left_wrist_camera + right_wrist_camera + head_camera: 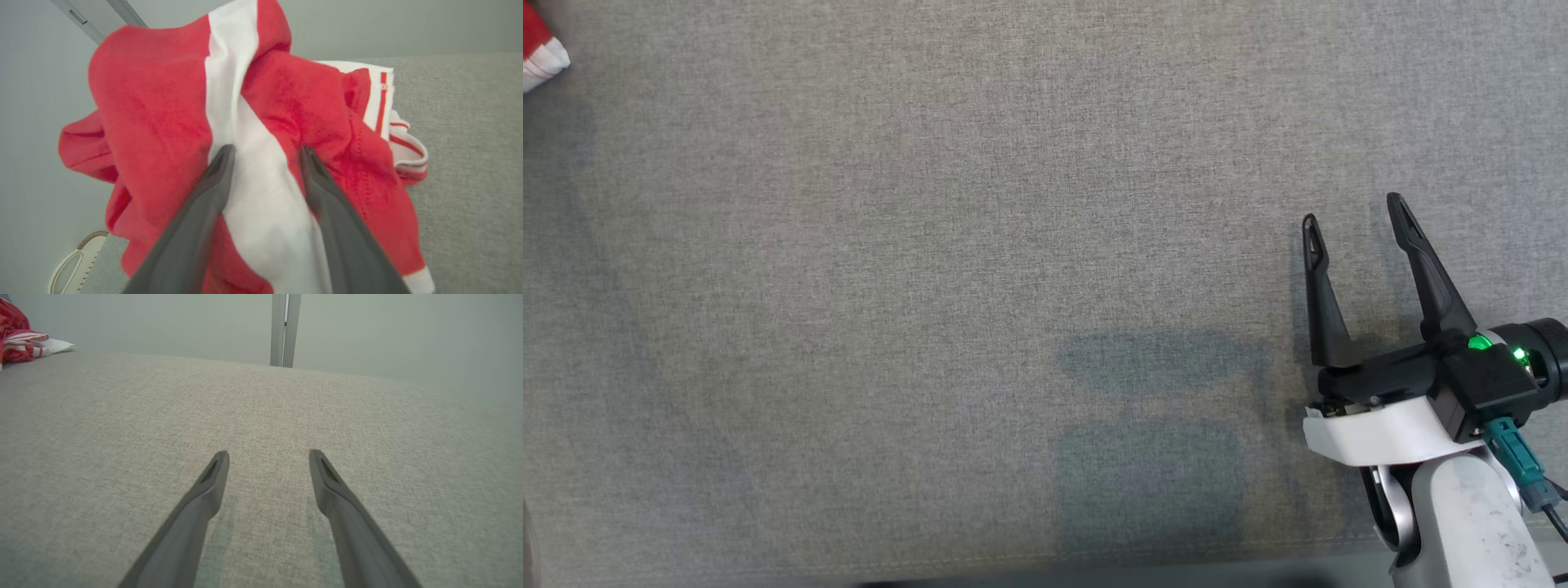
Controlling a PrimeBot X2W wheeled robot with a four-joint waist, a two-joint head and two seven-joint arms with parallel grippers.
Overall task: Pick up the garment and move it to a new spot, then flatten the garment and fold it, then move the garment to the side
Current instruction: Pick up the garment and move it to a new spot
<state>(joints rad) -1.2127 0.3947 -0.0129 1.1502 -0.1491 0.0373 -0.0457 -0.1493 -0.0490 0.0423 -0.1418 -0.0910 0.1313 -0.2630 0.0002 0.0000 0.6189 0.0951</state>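
At 4 o'clock in the head view, nearest the robot, the right end effector (1352, 210) hangs over the grey woven-cloth worktop (931, 245), its two long dark fingers spread wide above bare fabric. Far off at 10 o'clock, at the picture's corner, lies the crumpled red garment with white stripes (539, 49). The left end effector (267, 148) is at that garment, fingers apart, their tips against the cloth on either side of a white band.
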